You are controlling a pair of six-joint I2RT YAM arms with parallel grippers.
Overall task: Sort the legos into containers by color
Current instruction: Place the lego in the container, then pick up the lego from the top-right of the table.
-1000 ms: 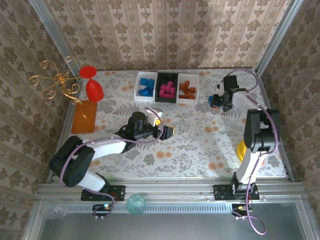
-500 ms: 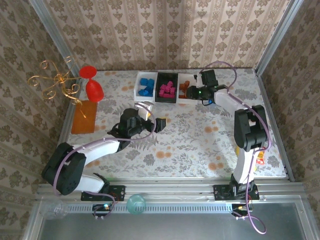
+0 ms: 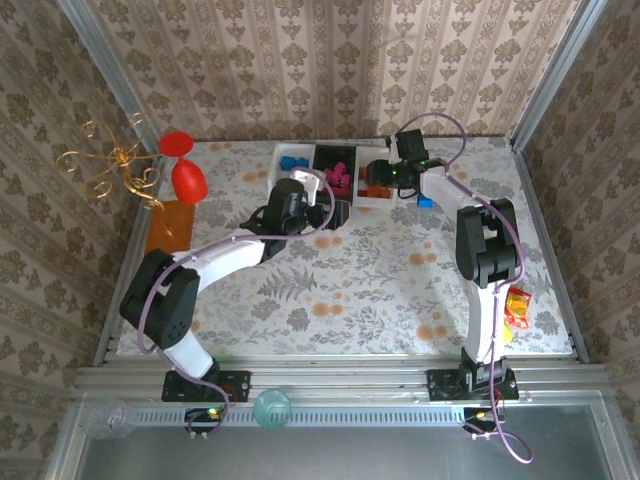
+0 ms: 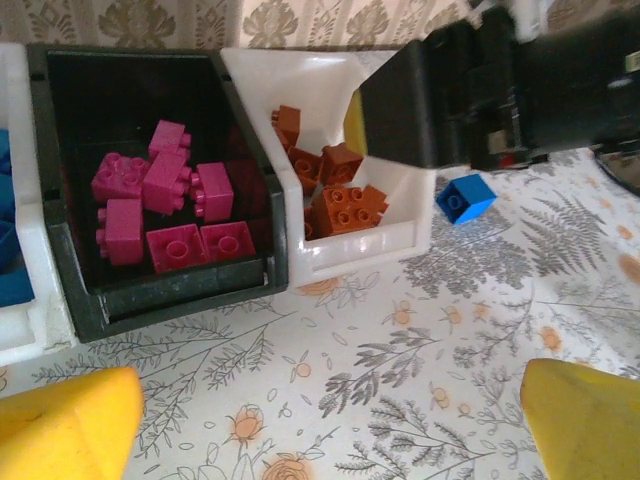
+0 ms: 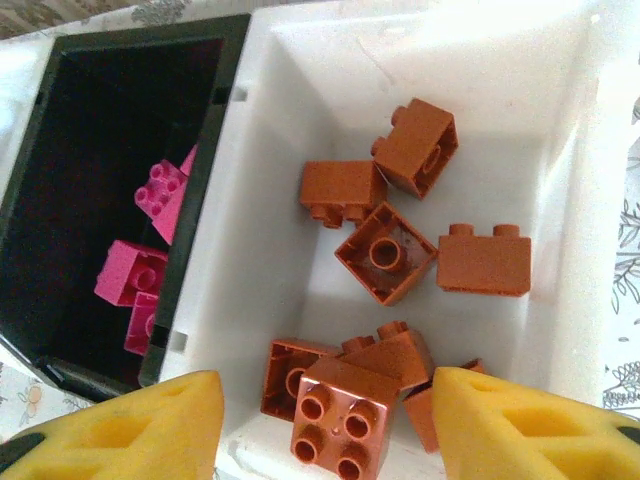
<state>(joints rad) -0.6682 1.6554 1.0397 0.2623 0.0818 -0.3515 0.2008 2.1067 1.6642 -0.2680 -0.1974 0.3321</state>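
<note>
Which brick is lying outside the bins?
The single blue brick, on the tablecloth just right of the white bin of orange-brown bricks; it alone lies outside a bin.

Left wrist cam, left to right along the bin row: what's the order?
left white bin with blue bricks → black bin with magenta bricks → right white bin with orange-brown bricks → loose blue brick
</note>
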